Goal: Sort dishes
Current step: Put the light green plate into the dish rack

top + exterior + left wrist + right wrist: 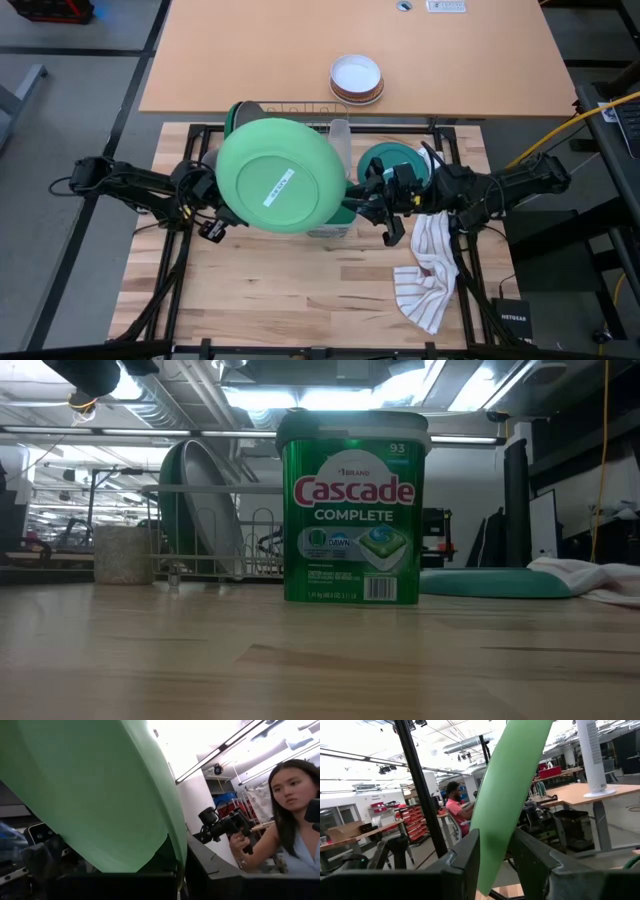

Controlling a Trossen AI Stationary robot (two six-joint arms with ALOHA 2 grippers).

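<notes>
A light green plate (275,175) is held high above the table, its underside with a white sticker facing up. My left gripper (215,205) is shut on its left rim and my right gripper (358,197) is part open around its right rim. A teal plate (392,158) lies flat on the table beside the towel. A dark green plate (180,510) and a grey plate (215,510) stand on edge in the dish rack (255,545). A small grey mug (120,555) stands left of the rack. My left gripper pinches the light green plate's rim (172,862) between its two fingers, coming level from the table's left. The plate is lifted clear and is held tilted, underside up. My right gripper has the opposite rim (495,865) between its two fingers (465,857), coming level from the table's right.
A green Cascade tub (355,510) stands mid-table under the held plate. A white striped towel (430,270) lies at the right front. A stack of bowls (357,78) sits on the far table. A person (287,815) stands beyond the table holding a camera rig.
</notes>
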